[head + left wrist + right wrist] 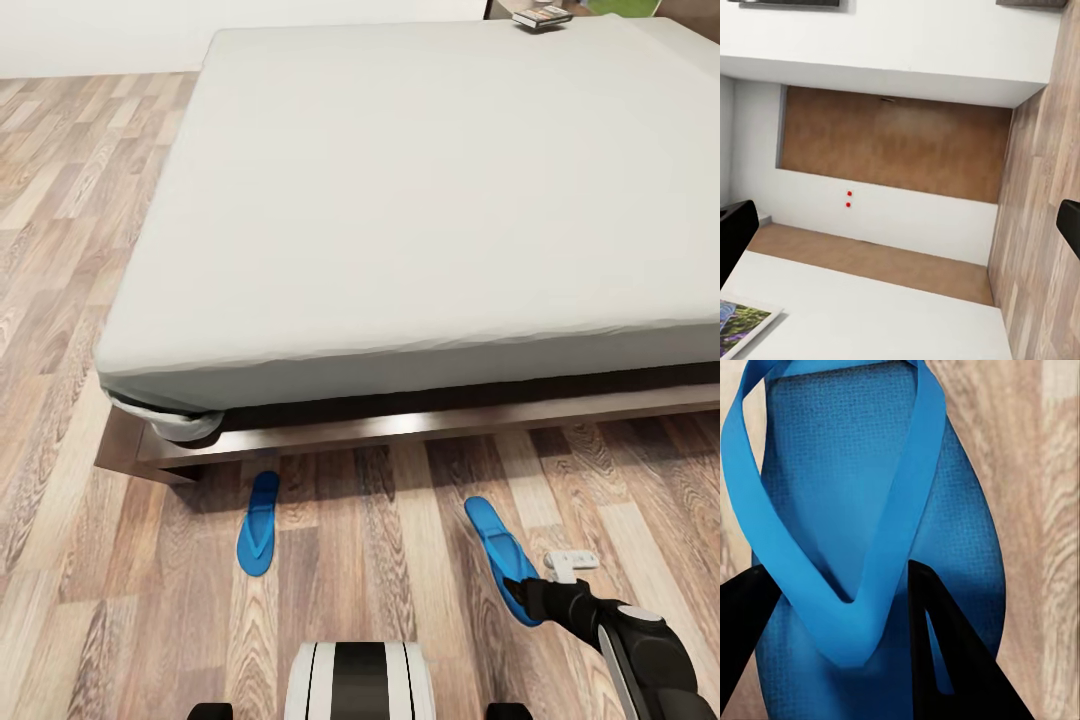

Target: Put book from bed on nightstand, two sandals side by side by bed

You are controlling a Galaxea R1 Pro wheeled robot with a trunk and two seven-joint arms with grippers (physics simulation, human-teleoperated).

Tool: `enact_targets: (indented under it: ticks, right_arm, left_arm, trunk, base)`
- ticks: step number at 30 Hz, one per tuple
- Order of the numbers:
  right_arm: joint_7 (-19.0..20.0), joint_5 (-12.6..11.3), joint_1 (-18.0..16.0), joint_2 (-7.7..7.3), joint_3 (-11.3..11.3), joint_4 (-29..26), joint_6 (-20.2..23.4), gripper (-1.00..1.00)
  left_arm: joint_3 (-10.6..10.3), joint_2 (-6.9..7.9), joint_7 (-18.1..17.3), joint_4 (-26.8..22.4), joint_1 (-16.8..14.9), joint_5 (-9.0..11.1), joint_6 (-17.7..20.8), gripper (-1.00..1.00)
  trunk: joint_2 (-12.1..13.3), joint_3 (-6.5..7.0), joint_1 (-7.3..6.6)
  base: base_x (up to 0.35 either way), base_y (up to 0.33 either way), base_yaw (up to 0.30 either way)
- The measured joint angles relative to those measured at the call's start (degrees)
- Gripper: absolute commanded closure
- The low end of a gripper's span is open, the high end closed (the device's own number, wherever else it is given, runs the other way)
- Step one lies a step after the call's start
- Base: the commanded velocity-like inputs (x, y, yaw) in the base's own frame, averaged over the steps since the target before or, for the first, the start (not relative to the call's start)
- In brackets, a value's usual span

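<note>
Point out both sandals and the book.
Left sandal (259, 537): head view, mid-sole, on the floor by the bed frame.
Right sandal (497, 551): head view, mid-sole, ahead of the right gripper.
Book (541, 16): head view, cover, past the bed's far edge.

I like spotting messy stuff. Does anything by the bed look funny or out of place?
Yes. The two blue flip-flop sandals lie far apart on the wooden floor: the left sandal points straight at the big off-white bed, the right sandal is tilted. The right gripper is at its end.
</note>
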Motion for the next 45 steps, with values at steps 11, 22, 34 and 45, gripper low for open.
enact_targets:
  ticks: [11, 22, 34, 45]
  right_arm:
    - [-1.0, -0.1, -0.5, 0.22, 0.0, 0.0, -2.0, 1.0]
    - [-4.8, -0.2, -0.7, 0.27, 0.1, 0.0, -5.8, 1.0]
    - [-5.0, -0.2, -0.7, 0.28, 0.1, 0.3, -6.0, 1.0]
    - [-5.1, -0.2, -0.8, 0.28, 0.1, 0.3, -6.0, 1.0]
  left_arm:
    - [0.0, -0.01, -0.1, 0.3, 0.0, 0.0, 0.2, -1.0]
    - [0.0, -0.14, -1.9, 3.9, 0.0, 0.1, 0.2, -1.0]
    - [-0.1, -0.09, -3.4, 4.4, 0.0, 0.0, 0.2, -1.0]
    - [-0.1, 0.03, -4.0, 4.5, 0.0, 0.0, 0.2, -1.0]
  trunk:
    - [0.0, 0.0, 0.0]
    - [0.0, 0.0, 0.0]
    - [0.0, 0.0, 0.0]
    - [0.0, 0.0, 0.0]
  base:
    - [0.0, 0.092, 0.0]
    - [0.023, 0.113, 0.0]
    - [0.008, 0.187, 0.0]
    - [0.01, 0.144, 0.0]
